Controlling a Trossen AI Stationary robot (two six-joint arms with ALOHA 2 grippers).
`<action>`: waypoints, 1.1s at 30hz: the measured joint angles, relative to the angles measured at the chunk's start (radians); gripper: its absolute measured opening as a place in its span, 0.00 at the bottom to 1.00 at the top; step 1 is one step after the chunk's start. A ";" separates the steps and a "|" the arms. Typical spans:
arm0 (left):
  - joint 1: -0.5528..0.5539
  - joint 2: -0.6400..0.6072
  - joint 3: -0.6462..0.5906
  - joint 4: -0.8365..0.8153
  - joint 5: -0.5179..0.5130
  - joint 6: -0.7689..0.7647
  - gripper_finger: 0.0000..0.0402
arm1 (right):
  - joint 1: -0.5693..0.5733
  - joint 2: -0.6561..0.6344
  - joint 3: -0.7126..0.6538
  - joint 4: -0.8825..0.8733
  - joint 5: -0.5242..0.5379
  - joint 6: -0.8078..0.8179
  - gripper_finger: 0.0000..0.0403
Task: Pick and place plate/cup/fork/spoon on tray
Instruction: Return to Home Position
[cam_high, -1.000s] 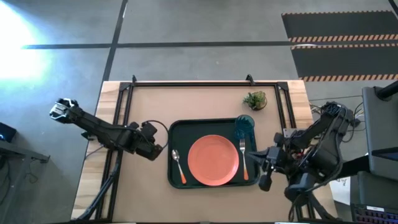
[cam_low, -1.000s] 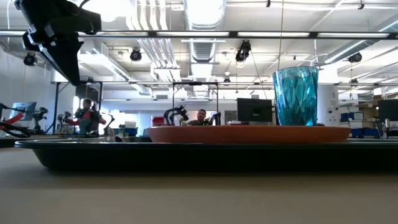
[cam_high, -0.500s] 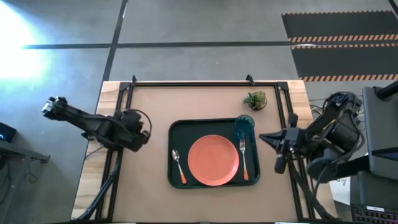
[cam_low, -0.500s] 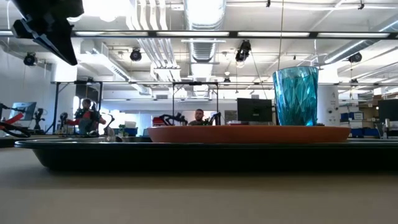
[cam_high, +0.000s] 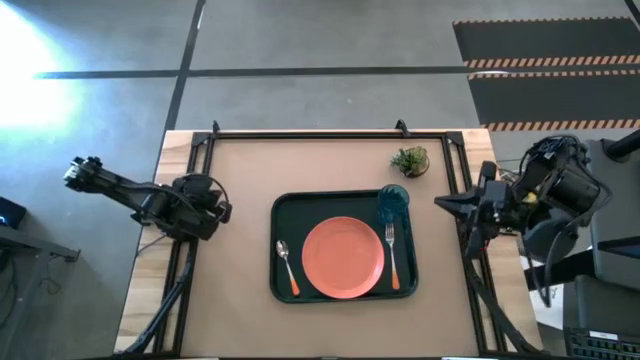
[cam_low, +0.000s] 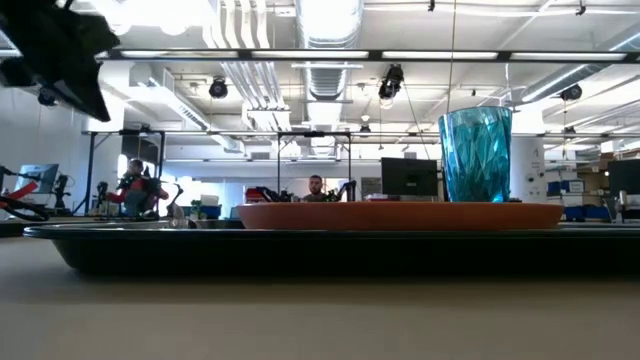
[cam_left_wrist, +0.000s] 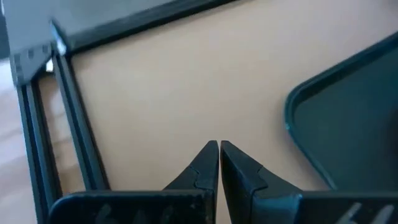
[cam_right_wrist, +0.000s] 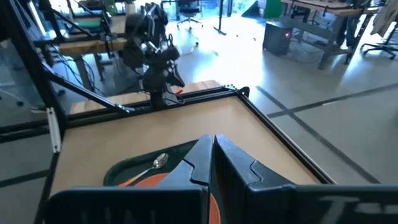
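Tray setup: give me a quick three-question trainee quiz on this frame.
1. True or false: the plate lies on the tray.
2. Which lies right of the plate in the high view: A) spoon B) fork C) potted plant?
3. Fill in: both the left hand and the right hand are ____ and hold nothing.

Key: 1 true. 2 B; the cup stands just beyond the fork, at the tray's far right corner. 3 shut.
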 joint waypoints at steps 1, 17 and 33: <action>0.000 -0.015 -0.020 0.002 0.008 -0.022 0.00 | 0.006 -0.013 -0.007 0.002 0.001 0.000 0.02; 0.000 -0.237 -0.150 0.272 -0.036 0.131 0.00 | 0.197 -0.296 -0.370 0.299 0.132 -0.059 0.02; 0.000 -0.365 -0.215 0.352 -0.043 0.237 0.00 | 0.241 -0.519 -1.127 1.825 -0.420 -0.726 0.02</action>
